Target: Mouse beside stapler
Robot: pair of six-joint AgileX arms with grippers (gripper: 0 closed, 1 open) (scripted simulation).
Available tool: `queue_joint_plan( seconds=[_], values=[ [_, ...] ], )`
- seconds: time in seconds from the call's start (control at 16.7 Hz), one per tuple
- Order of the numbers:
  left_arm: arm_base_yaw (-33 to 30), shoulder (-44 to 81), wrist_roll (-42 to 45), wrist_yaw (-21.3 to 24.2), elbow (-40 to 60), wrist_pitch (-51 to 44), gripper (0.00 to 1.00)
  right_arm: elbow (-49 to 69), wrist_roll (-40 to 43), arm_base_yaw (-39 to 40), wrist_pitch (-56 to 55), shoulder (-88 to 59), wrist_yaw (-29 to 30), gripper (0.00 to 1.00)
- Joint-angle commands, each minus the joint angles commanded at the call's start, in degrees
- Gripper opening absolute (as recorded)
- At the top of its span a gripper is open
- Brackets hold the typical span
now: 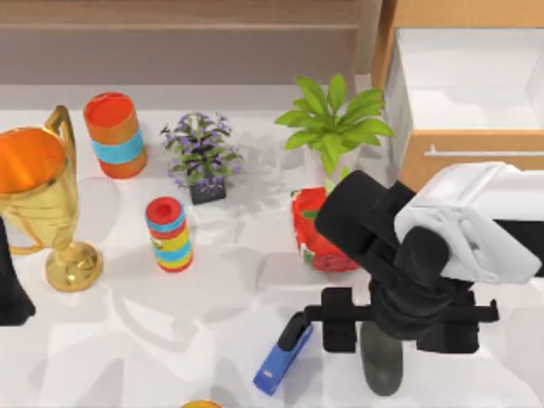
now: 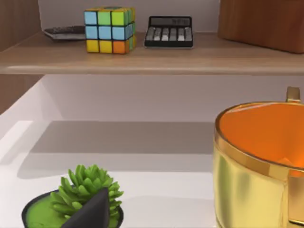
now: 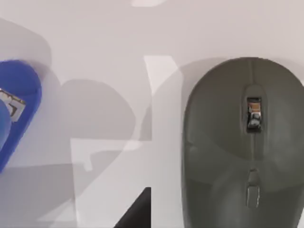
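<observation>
While our right arm [image 1: 425, 255] hangs over it, the mouse [image 1: 382, 361] lies on the bench [image 1: 170, 323] near the stapler [image 1: 285, 353].
Whether our right claw [image 1: 387, 327] is open, or grips anything, we cannot tell; any motion should stay vertical, leaving the stapler undisturbed.

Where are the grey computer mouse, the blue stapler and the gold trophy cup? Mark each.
grey computer mouse [image 3: 240, 142], right wrist view, on its top shell.
blue stapler [image 1: 283, 354], top view, mid-body.
gold trophy cup [image 1: 34, 183], top view, on its bowl.
</observation>
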State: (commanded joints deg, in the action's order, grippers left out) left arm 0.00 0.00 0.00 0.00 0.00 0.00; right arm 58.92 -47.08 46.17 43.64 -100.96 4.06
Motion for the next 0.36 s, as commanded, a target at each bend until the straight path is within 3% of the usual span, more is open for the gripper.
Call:
queue_joint_plan(
  seconds=[0.36],
  values=[
    [0.0, 0.0, 0.0, 0.0, 0.0, 0.0, 1.0, 0.0, 0.0, 0.0, 0.0, 0.0, 0.0, 1.0]
  ],
)
